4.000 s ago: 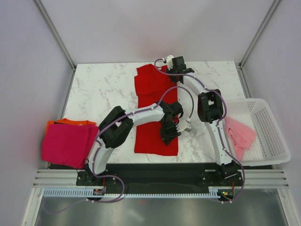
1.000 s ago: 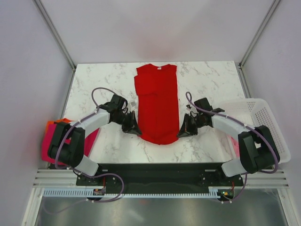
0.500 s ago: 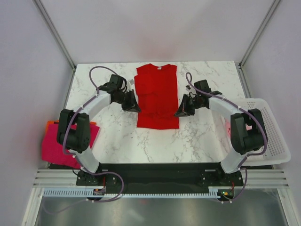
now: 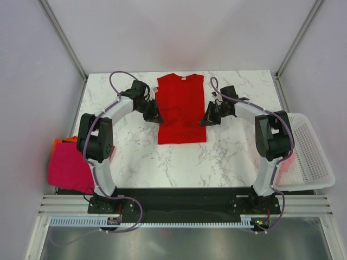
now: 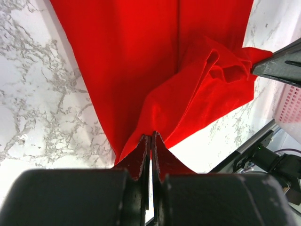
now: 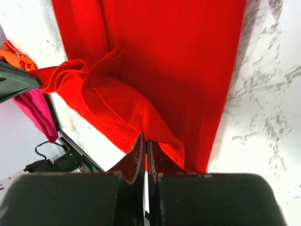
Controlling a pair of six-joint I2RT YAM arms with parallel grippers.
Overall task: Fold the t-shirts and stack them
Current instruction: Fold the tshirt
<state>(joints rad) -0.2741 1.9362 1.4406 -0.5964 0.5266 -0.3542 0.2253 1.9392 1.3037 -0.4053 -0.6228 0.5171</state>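
Bench (image 4: 119, 157) centre: red t-shirt (image 4: 181, 116), long axis near-far, collar twd far edge. L gripper (image 4: 154, 113), R gripper (image 4: 207, 119) flank it, each pinching lifted cloth, prob. hem corners; both equally near collar.

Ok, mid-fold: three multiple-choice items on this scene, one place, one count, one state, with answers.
1. Where is the magenta shirt? A. table's left edge B. table's far edge C. mid-table
2. How many grippers grip the red shirt? A. none B. one C. two
3. The red shirt's near hem is: A. flat B. lifted and bunched C. tucked under
Answers: 1 A, beside the orange shirt; 2 C, the left gripper and right gripper fingers each pinch red cloth; 3 B, wrist views show it raised.
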